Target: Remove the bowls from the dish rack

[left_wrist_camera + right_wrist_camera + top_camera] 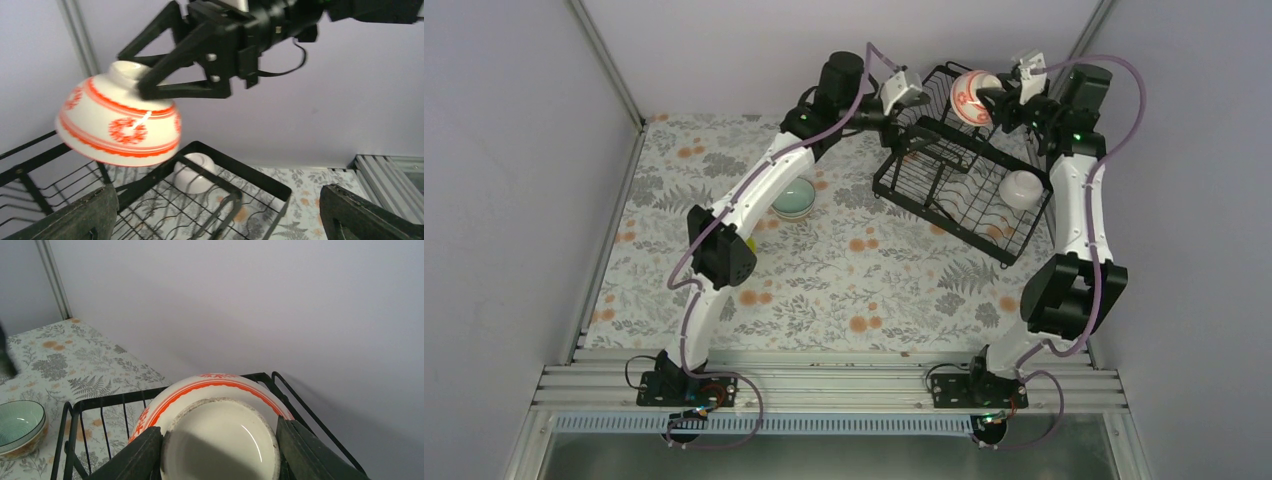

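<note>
- The right fingers (pixel 140 454) are clamped on the foot ring of the patterned bowl (pixel 970 97), one on each side. The bowl's mouth is turned away from them.
- This bowl hangs above the far corner of the rack (pixel 939 225) and does not touch the wires.
- The left fingers (pixel 87 215) stand wide apart and hold nothing. They are just beside the rack's far left side and point toward the bowl.
- A white bowl (pixel 1021 188) sits at the rack's right end, nearer the right arm.
- In my judgement the bowl must go to the surface (pixel 864 290) left of the rack, where the mint bowl (pixel 793 200) stands. The left arm is nearer to that place.

White arms (pixel 769 175), black joints (pixel 724 255) and claws (pixel 131 74), purple cables (pixel 1143 95).
</note>
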`<state>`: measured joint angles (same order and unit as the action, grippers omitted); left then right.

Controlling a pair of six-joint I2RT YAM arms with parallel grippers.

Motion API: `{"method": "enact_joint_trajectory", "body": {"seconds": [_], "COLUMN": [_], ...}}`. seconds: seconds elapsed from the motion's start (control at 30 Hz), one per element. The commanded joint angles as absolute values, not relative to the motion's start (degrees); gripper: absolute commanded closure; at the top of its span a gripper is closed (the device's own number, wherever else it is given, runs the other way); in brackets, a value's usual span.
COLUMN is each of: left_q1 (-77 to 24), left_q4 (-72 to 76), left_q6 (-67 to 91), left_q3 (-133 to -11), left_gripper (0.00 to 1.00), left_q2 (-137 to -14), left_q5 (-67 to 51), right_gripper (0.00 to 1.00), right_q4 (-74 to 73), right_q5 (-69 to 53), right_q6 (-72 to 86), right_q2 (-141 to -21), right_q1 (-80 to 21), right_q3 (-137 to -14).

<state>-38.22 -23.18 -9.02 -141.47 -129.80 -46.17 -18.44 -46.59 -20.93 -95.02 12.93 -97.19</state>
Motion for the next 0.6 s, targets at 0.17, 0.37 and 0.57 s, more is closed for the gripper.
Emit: {"method": "enact_joint_trajectory", "body": {"seconds": [0.17,0.37,0.57], "left_q1": [-32.89,-31.66,-31.56], "left_q4": [-14.27,-9.03,-3.75], "left_q6": [-1.71,2.82,7.36], "left_q3": [-144.99,-147.1,-147.35], "left_gripper": [0.0,0.0,0.0], "left_q2": [-137.24,-140.7,-141.88], "left_q5": [-50.07,-54.22,-57.59], "right_gripper": [0.62,0.62,0.62], "right_q4": [-15.79,-17.22,-17.86], "right_q5": [-44.66,-45.09,-44.0], "right_q6": [-18.72,-19.1,-19.51], "right_q2": [-96.67,-97.44,-98.6], "right_q1": [10.42,8.89,6.78], "right_q3": [-102.31,-103.99,-105.38]}}
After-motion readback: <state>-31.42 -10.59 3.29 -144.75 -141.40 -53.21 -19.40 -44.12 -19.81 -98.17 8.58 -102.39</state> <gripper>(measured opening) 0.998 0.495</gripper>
